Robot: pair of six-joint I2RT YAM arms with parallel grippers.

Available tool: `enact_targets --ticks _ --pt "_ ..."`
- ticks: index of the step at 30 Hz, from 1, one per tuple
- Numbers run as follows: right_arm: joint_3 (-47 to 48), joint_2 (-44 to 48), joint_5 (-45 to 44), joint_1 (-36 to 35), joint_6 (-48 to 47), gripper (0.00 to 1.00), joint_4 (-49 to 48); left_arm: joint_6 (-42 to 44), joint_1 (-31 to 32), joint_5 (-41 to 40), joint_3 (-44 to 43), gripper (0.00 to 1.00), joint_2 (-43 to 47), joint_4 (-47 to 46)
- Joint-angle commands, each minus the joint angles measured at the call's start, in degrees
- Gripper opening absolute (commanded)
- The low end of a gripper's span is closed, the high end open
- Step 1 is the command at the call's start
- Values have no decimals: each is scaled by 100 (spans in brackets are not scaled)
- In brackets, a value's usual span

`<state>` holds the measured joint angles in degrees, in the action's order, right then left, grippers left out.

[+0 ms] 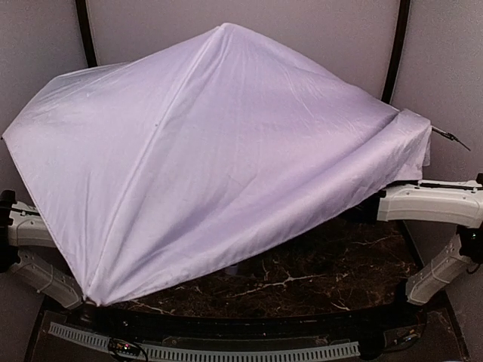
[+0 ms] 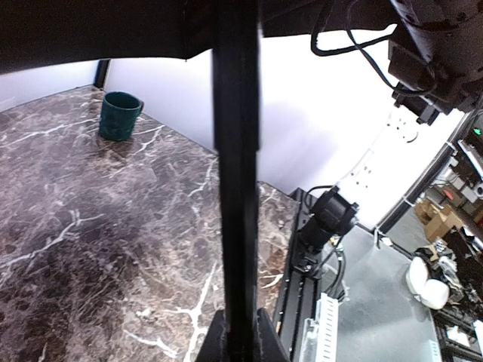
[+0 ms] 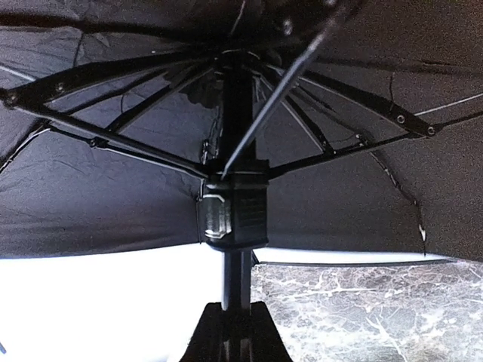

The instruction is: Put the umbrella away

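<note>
Overhead view; wrist views beneath umbrella (image 1: pixel 219 166)

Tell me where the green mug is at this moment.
The dark green mug shows only in the left wrist view, upper left: it stands on the marble table close to the white wall, left of the black umbrella shaft.

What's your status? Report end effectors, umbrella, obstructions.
Left end effector and right end effector clamped on thin black shaft. Pale lavender folding umbrella open. Teal mug standing on dark marble table.
</note>
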<state>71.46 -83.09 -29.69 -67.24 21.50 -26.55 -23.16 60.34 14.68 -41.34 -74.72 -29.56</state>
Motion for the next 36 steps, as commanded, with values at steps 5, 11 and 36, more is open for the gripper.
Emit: enact_targets --ticks 5,11,36 --pt "-30 218 2 -21 133 16 -795 -404 0 334 5 0 -148 -1035" --pt "-851 485 42 31 26 56 -1466 -375 2 293 176 0 -52 -1227" --pt "-1399 736 103 102 -88 65 -2306 -475 4 429 11 0 51 -1231"
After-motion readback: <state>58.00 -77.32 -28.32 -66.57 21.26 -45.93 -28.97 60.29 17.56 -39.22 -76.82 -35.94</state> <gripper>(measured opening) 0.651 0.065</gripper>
